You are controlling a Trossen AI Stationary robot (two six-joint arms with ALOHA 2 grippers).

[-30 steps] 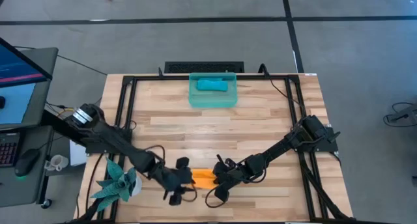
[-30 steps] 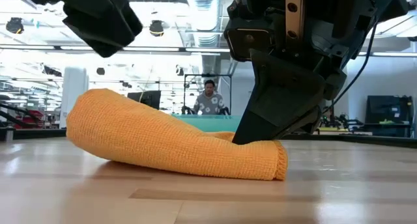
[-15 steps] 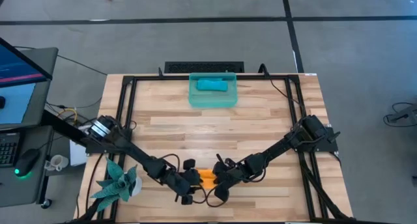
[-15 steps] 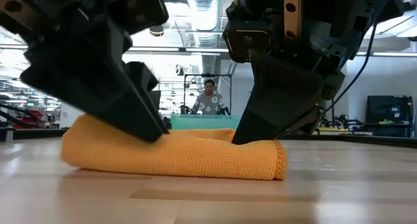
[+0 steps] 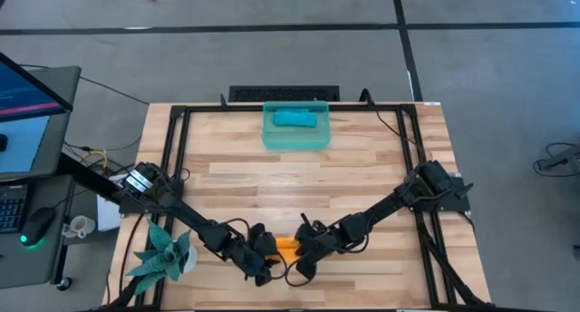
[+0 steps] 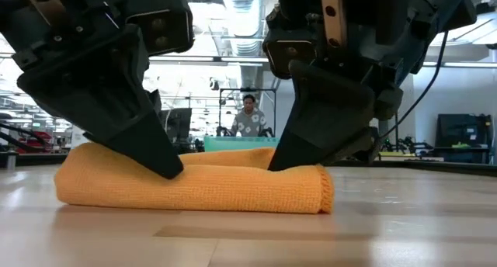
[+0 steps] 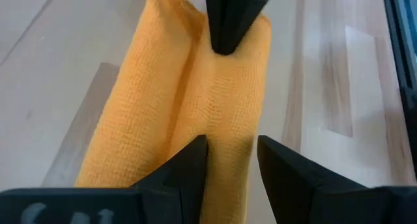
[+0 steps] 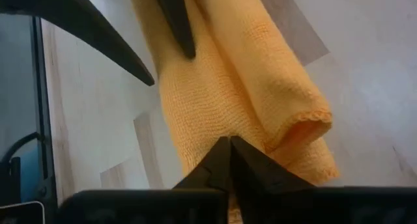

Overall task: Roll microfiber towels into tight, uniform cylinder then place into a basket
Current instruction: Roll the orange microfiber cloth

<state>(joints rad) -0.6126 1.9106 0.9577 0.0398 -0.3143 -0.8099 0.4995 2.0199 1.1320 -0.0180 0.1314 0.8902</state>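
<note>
The orange towel (image 6: 194, 185) lies as a loose roll on the table near its front edge, with a crease along its top between two lobes (image 7: 195, 87). My left gripper (image 7: 231, 159) stands open over the roll's left end, its fingers astride one lobe. My right gripper (image 8: 228, 146) is shut, its tips on the roll's right end. The basket (image 5: 296, 138) stands at the far middle of the table with the teal-blue towel (image 5: 296, 119) lying inside it. My left gripper slants down from the table's left onto the roll's left end (image 6: 167, 170). One finger (image 7: 192, 155) sits in the crease, the other (image 7: 273, 162) at the lobe's outer edge. The roll lies flat on the table under them. My right gripper presses its shut fingertips (image 8: 228, 142) into the roll near its right end (image 6: 276, 164), slanting down from the table's right. Whether any cloth is caught between the tips I cannot tell. The roll rests on the table.
A teal spiky plant figure (image 5: 163, 256) stands at the near left corner. Black frame rails (image 5: 177, 149) run along the table's sides. Bare wood lies between the towel and the basket. A person shows in the room beyond the table (image 6: 248, 116).
My left gripper has come down onto the orange towel's left end, its wrist rolling on the way. That end, which bulged high, is now pressed low, so the roll lies flatter and level. The right end has stayed in place.
</note>
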